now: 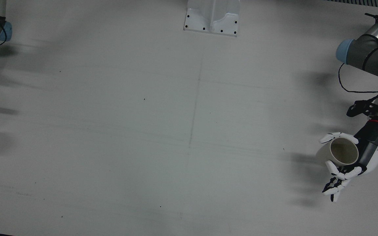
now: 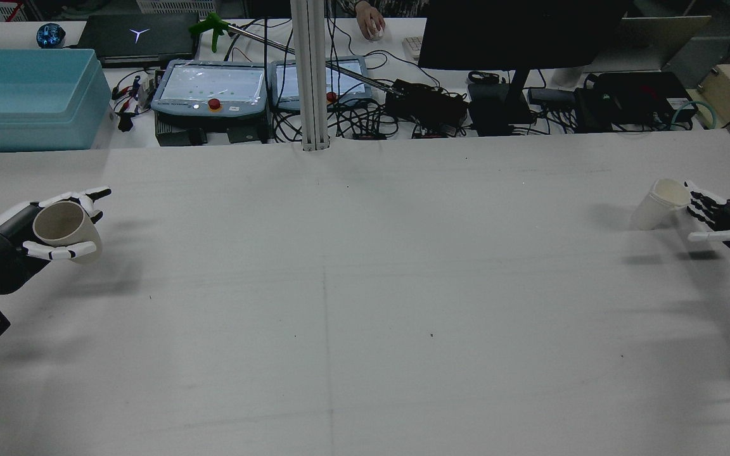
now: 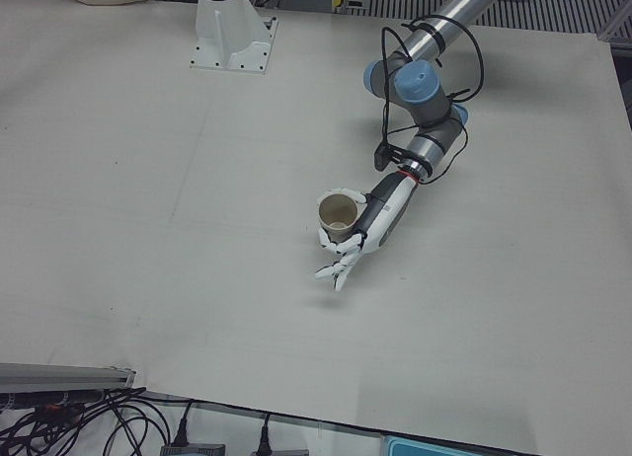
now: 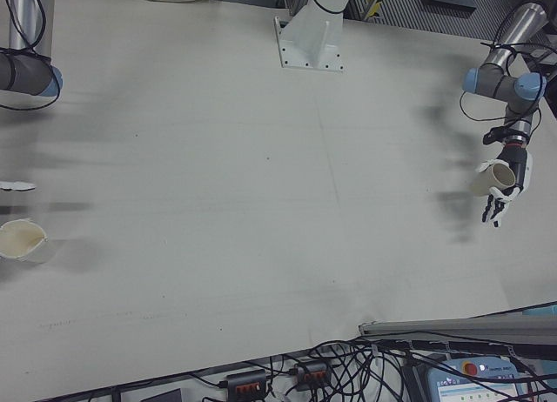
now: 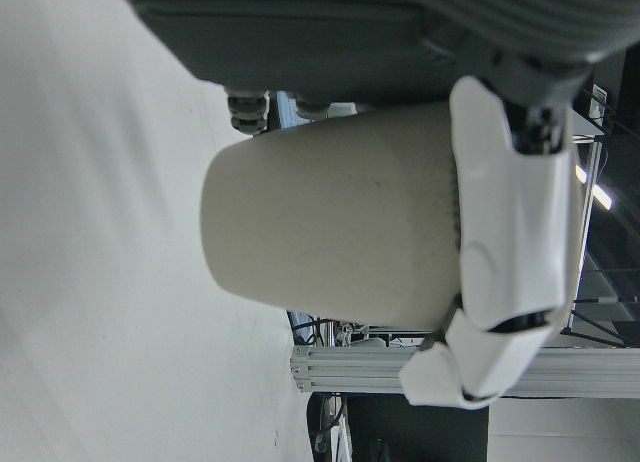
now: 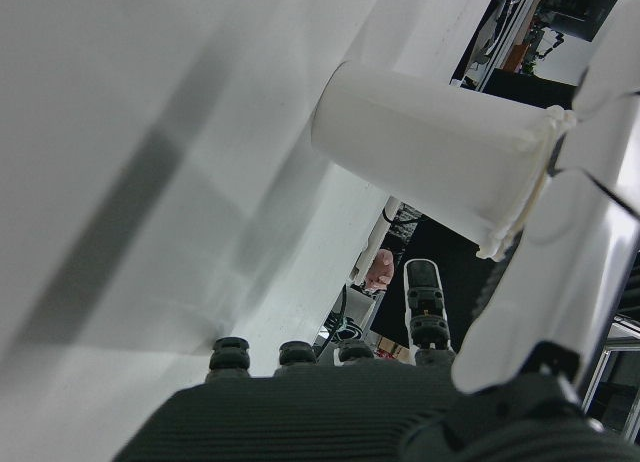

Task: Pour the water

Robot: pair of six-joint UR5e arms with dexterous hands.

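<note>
My left hand (image 2: pixel 16 244) is shut on a beige paper cup (image 2: pixel 64 225) and holds it upright above the table, mouth up. The same cup (image 1: pixel 341 152) shows at the right of the front view, with fingers wrapped round its side (image 5: pixel 330 212). At the opposite end a white cup (image 2: pixel 659 204) seems to stand on the table. My right hand (image 2: pixel 720 218) is beside it, with fingertips near the rim (image 6: pixel 540 172) and the thumb stretched out apart from the cup. What either cup holds cannot be seen.
The arms' white pedestal base (image 1: pixel 212 16) sits at the table's robot side. Beyond the far edge stand a blue bin (image 2: pixel 23 95), two teach pendants (image 2: pixel 210 88), a vertical pole (image 2: pixel 311 76), cables and a monitor. A person's hand (image 2: pixel 371 19) rests on a mouse.
</note>
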